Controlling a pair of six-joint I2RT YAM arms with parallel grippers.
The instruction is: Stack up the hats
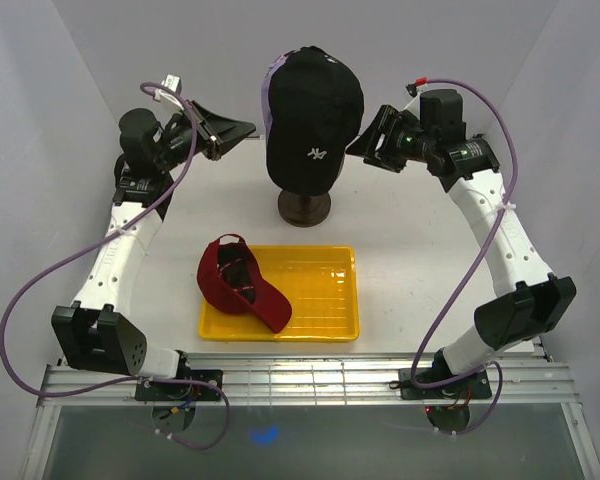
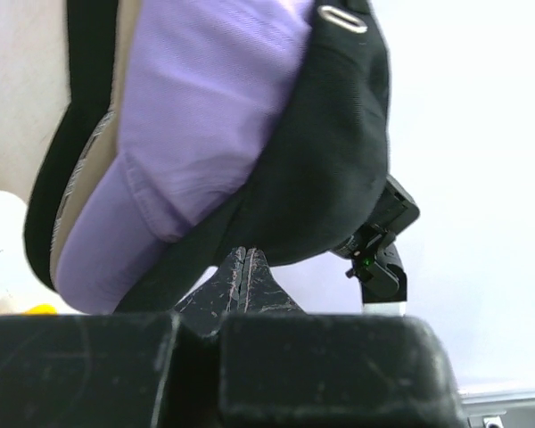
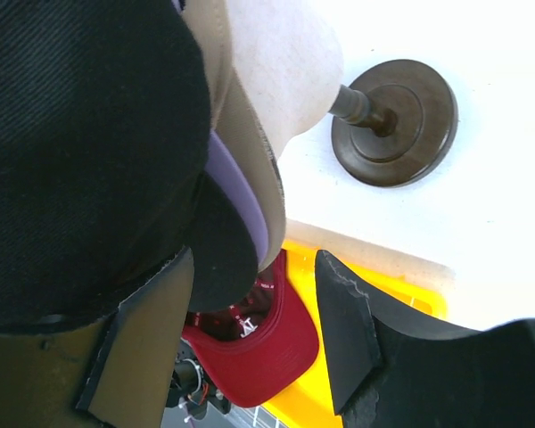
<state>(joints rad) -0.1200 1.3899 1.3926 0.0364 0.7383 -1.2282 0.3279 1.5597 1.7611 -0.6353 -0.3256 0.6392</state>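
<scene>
The black cap (image 1: 313, 110) sits outermost on the mannequin head, over the lavender cap (image 1: 269, 92). In the right wrist view the black cap (image 3: 80, 152), lavender brim (image 3: 242, 201) and tan cap (image 3: 250, 134) are layered on the cream head (image 3: 281, 62). The red cap (image 1: 242, 283) lies upside down on the left edge of the yellow tray (image 1: 325, 300). My left gripper (image 1: 246, 128) is shut and empty, just left of the stack (image 2: 242, 267). My right gripper (image 1: 363, 142) is open at the stack's right side (image 3: 254, 259), with the black cap beside its fingers.
The mannequin's dark round base (image 1: 304, 208) stands on the white table behind the tray, also in the right wrist view (image 3: 392, 120). White walls enclose the table on the left, back and right. The right gripper's body shows past the caps in the left wrist view (image 2: 379, 254).
</scene>
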